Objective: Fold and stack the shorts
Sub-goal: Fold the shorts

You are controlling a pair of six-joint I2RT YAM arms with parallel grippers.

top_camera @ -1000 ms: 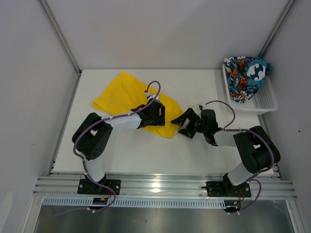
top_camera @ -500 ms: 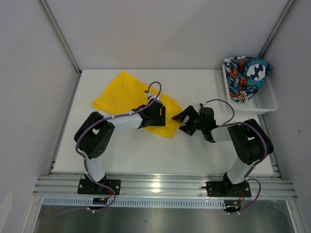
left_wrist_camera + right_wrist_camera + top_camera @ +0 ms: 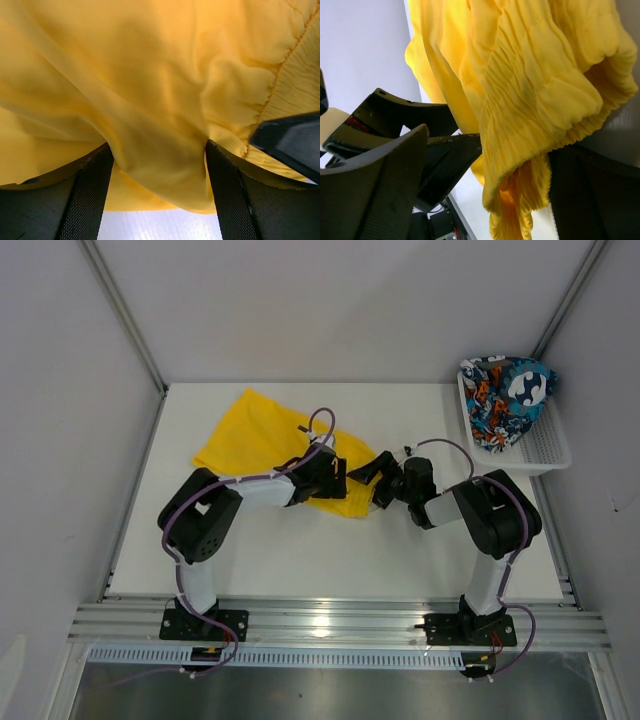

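Yellow cloth fills the gap between the fingers of both grippers. The left gripper (image 3: 157, 150) stands released: its jaws are spread, and a sagging fold of the yellow shorts (image 3: 250, 430) hangs between them, brushing both inner faces without being pinched. The right gripper (image 3: 495, 165) is likewise released, jaws wide, with the gathered elastic waistband (image 3: 540, 90) lying between them unclamped. The two grippers meet nearly tip to tip at the right-hand end of the garment, just beside each other.

The yellow pair lies rumpled on the table (image 3: 300, 560), spread from the grippers toward the far left. The printed shorts (image 3: 505, 400) sit heaped in the white basket (image 3: 548, 450) at the far right corner, well apart from both arms.

Judged step: taking hold of the yellow pair at its waistband end, before any fold is made; the printed pair is not yet begun. The next move calls for both sets of jaws to close on the cloth, catching all its layers, and for the arms then to move together so the fabric is not dragged askew.

Bare table lies along the near side and to the right of the grippers. Walls bound the left, far and right sides; the basket takes up the far right corner.
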